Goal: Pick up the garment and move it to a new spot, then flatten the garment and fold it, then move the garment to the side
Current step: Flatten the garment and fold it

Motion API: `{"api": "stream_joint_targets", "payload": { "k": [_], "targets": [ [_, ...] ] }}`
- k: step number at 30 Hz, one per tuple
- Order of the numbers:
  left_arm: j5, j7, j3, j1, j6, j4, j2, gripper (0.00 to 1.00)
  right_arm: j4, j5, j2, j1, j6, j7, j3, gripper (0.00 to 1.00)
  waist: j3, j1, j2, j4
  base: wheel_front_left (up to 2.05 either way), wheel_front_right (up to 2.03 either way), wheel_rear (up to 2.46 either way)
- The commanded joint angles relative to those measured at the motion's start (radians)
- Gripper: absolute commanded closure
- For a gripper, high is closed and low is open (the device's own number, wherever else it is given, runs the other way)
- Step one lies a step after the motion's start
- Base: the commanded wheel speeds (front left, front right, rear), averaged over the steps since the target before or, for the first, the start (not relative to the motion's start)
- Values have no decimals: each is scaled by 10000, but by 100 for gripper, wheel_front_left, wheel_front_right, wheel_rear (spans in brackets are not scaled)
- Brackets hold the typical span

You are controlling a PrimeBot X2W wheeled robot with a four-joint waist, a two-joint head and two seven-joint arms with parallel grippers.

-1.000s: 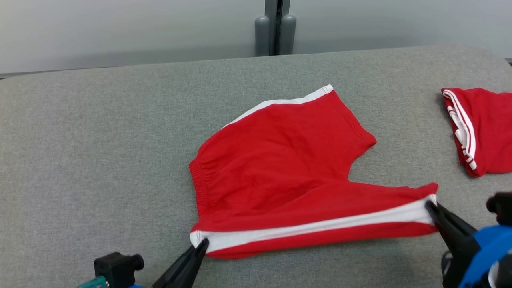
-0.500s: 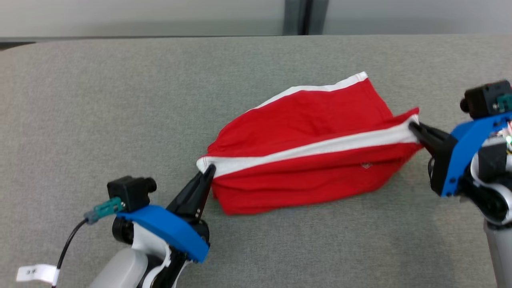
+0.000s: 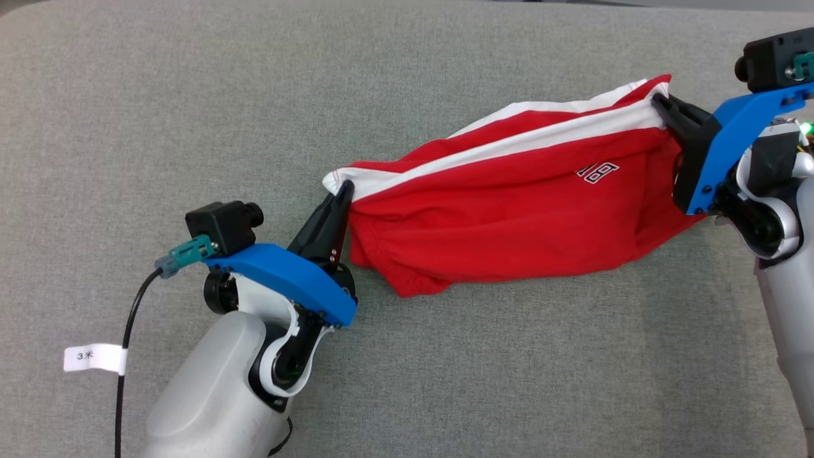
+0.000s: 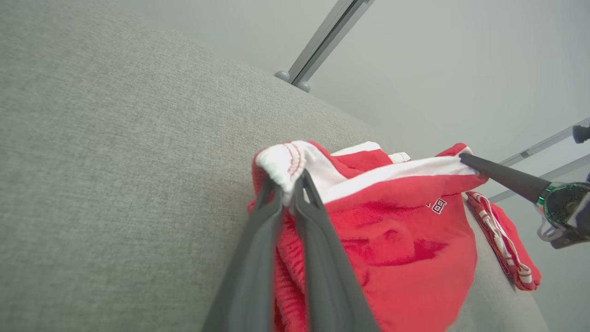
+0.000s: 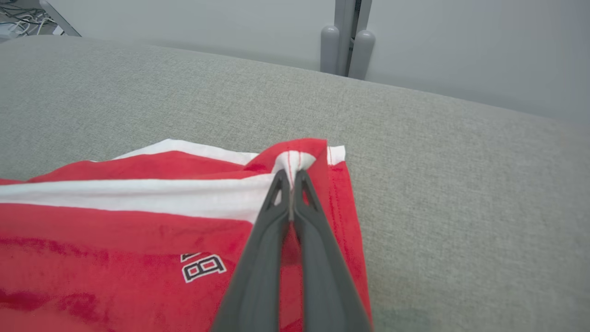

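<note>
Your left hand (image 3: 346,186) is clenched on the shorts (image 3: 509,210), pinching the white corner at their left end. In the left wrist view its two dark fingers (image 4: 256,258) press together with a bunch of white, red-stitched cloth squeezed between the tips. Your right hand (image 3: 658,100) is clenched too, gripping the opposite corner at the far right. In the right wrist view the white hem folds over its closed fingertips (image 5: 281,184).

Between the two hands the shorts are stretched along a white stripe (image 3: 509,145) that runs from lower left to upper right in the head view. Behind that stripe a second white-edged layer shows along the upper edge. Below it the red cloth sags in loose folds, lowest near your left hand. You cannot tell whether those folds rest on the grey worktop (image 3: 191,95) or hang just above it.

A small black-and-white logo (image 3: 598,172) faces the head camera, nearer your right hand than your left. The shorts sit right of the worktop's middle in the head view.

In the left wrist view a second garment (image 4: 502,240), red with white stripes, lies on the worktop beyond the end that your right hand holds.

A black cable (image 3: 124,375) with a white tag (image 3: 94,357) hangs beside your left forearm. Two grey posts (image 5: 346,46) stand behind the worktop's far edge in the right wrist view.
</note>
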Motion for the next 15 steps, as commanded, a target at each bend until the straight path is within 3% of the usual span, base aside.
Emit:
{"api": "stream_joint_targets", "payload": {
  "k": [1, 4, 5, 6, 7, 8, 9, 10, 15],
  "targets": [
    [48, -105, 81, -260, -26, 238, -53, 100, 285, -49, -64, -291, 1, -196, 110, 100, 130, -2, 0, 62, 0, 0, 0],
    [131, -264, 109, -625, 67, 713, -213, 100, 878, -86, -6, -700, 1, -626, 299, 100, 264, -2, 0, 41, 0, 0, 0],
    [138, -300, 122, -705, 69, 858, -259, 100, 1025, -80, 12, -818, 1, -847, 374, 95, 297, -2, 0, 35, 0, 0, 0],
    [127, -343, 134, -788, 70, 969, -306, 100, 1110, -80, 10, -949, 1, -1124, 497, 57, 327, -2, 0, 29, 0, 0, 0],
    [115, -367, 145, -866, 50, 1071, -349, 100, 1283, -15, 17, -1044, 1, -1342, 544, 5, 351, -2, 0, 20, 0, 0, 0],
    [111, -358, 109, -926, -10, 1159, -381, 85, 1486, 56, 22, -1093, -1, -1483, 618, 0, 359, -2, 0, 10, 0, 0, 0],
    [76, -295, 59, -957, -67, 1243, -424, 22, 1653, 115, 27, -1150, 1, -1589, 707, 0, 358, -2, 0, -1, 0, 0, 0],
    [38, -264, 28, -984, -111, 1312, -456, 0, 1811, 167, 27, -1232, -1, -1684, 793, 0, 348, -2, 0, -9, 0, 0, 0],
    [-44, -359, -24, -870, -279, 1565, -433, 0, 2375, 520, -35, -1350, 1, -2216, 1123, 0, 108, -2, 0, -51, 0, 0, 0]
  ]
}}
